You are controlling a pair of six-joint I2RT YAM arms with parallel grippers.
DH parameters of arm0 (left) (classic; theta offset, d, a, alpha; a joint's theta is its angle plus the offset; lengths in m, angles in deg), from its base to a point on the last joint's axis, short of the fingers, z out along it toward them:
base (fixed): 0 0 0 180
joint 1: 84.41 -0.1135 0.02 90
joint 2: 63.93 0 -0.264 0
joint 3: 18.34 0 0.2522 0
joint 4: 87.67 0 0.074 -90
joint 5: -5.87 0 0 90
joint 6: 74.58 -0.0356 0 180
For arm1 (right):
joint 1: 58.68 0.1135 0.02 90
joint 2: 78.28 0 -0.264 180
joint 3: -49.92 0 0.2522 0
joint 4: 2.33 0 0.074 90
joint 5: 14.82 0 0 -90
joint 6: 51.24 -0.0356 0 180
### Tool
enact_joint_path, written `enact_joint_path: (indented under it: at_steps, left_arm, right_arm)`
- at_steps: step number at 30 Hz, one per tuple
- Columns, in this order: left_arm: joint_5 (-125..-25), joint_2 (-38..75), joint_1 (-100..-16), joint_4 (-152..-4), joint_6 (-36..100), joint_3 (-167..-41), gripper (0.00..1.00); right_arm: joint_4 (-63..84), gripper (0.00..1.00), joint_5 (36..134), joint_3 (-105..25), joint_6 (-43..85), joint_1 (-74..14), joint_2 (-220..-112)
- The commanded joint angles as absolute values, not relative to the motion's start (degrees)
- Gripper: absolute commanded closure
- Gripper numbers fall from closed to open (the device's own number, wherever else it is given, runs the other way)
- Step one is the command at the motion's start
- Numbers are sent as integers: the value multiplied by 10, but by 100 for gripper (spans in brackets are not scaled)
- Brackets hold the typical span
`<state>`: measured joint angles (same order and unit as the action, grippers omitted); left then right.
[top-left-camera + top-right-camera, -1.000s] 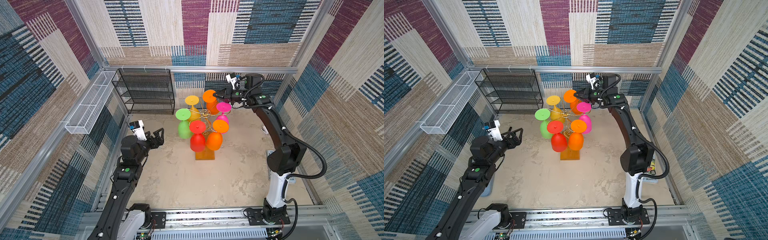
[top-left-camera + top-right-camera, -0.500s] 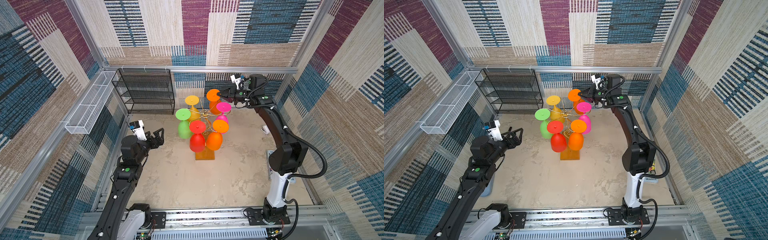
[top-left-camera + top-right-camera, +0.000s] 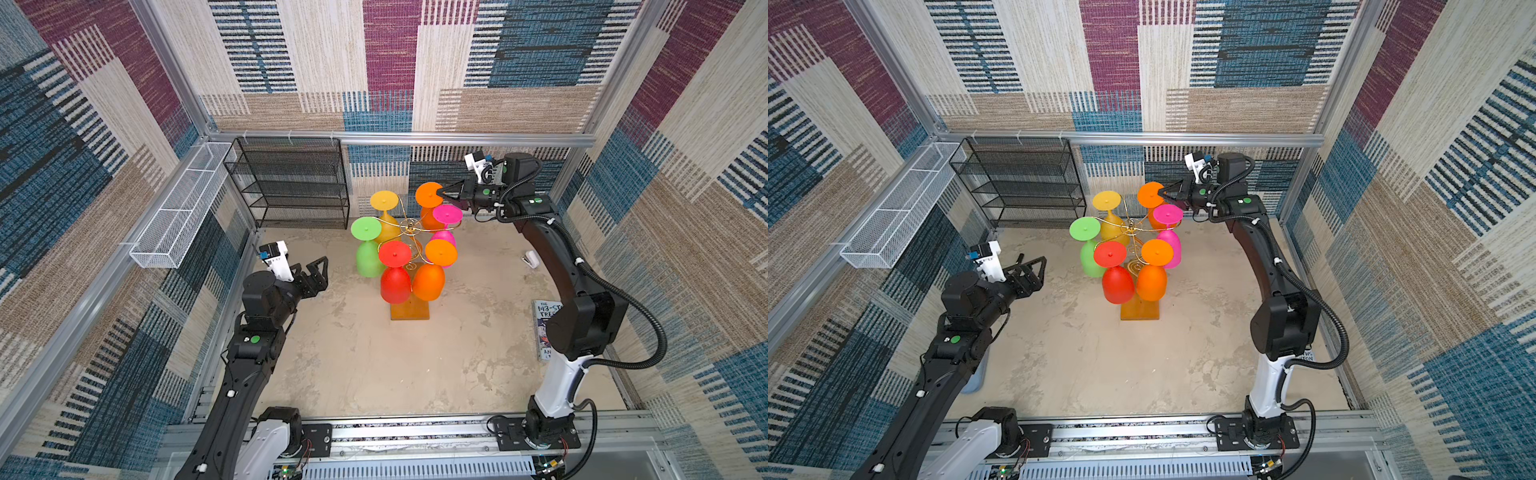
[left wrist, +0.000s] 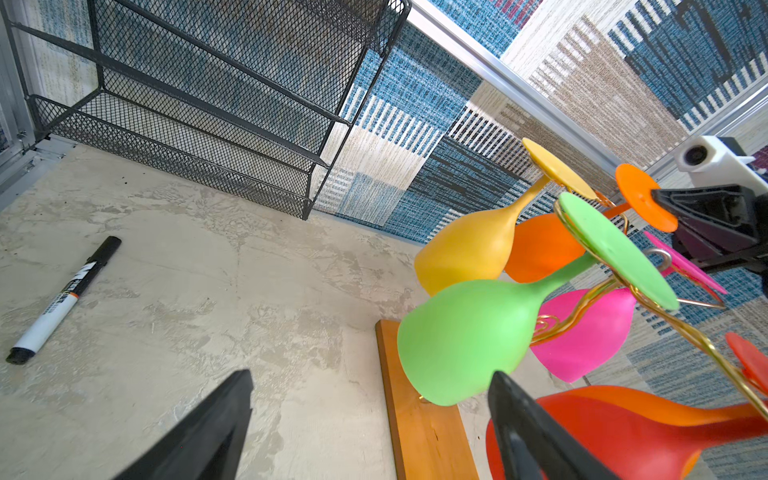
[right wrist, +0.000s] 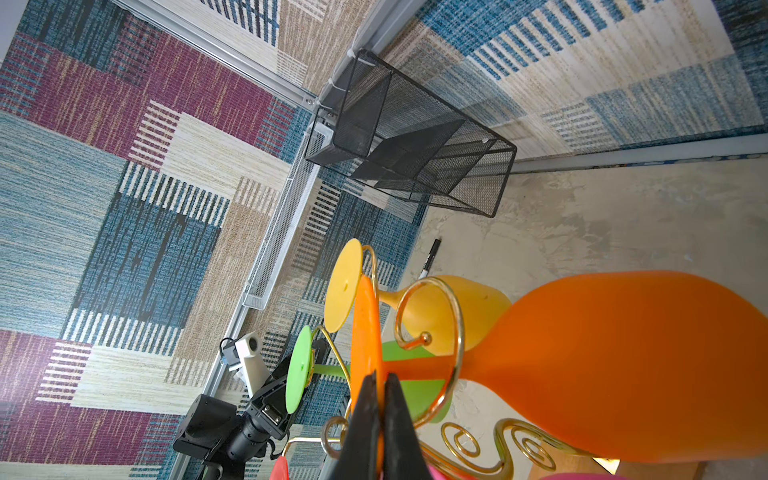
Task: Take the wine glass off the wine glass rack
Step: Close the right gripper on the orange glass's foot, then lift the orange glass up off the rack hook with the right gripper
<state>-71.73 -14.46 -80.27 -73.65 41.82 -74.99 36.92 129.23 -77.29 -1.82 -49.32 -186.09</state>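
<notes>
1. Since every glass on the thin gold wire wine glass rack (image 3: 409, 311) with its orange-brown wooden base hangs bowl-down, with the stem slotted through a curled arm and the foot resting on top, the flat foot is the part I can reach from above. The rack stands mid-frame in both top views.
2. My target is the rear orange plastic wine glass (image 3: 428, 194), at the upper middle of a top view, just up-left of the pink glass (image 3: 447, 214). It hangs on its arm, not yet lifted clear.
3. My right gripper (image 3: 444, 193) has its jaws fully together, pinching the thin edge of that orange foot. The right wrist view confirms it. The black fingers (image 5: 363, 428) sandwich the foot edge-on at bottom centre, the gold curl wraps the stem just beyond, and the bowl fills the right of the frame.
4. I judge the sideways pinch is there so the stem can slide out through the curl's open end rather than be pulled straight up.
5. My left gripper (image 3: 323, 272) has its jaws spread wide, holding nothing and touching nothing. It hovers left of centre, aimed at the rack, near the lime-green glass (image 4: 461, 340) but apart from it.
6. My read is that it's staged to take the bowl. The neighbouring glasses hang close, so a knock is the risk.
</notes>
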Motion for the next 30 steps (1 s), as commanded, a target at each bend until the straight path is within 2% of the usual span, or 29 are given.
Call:
enact_joint_path:
  at_steps: [1, 8, 30]
  left_arm:
    - [-708, -144, -802, -756, 426, -748, 9]
    - [-706, -142, -802, -759, 428, -747, 9]
    - [-706, -144, -803, -761, 429, -743, 9]
  right_arm:
    - [348, 100, 1309, -766, -12, -492, -1849]
    - [365, 100, 1337, -796, -4, -484, -1867]
    - [384, 100, 1340, -932, -27, -450, -1959]
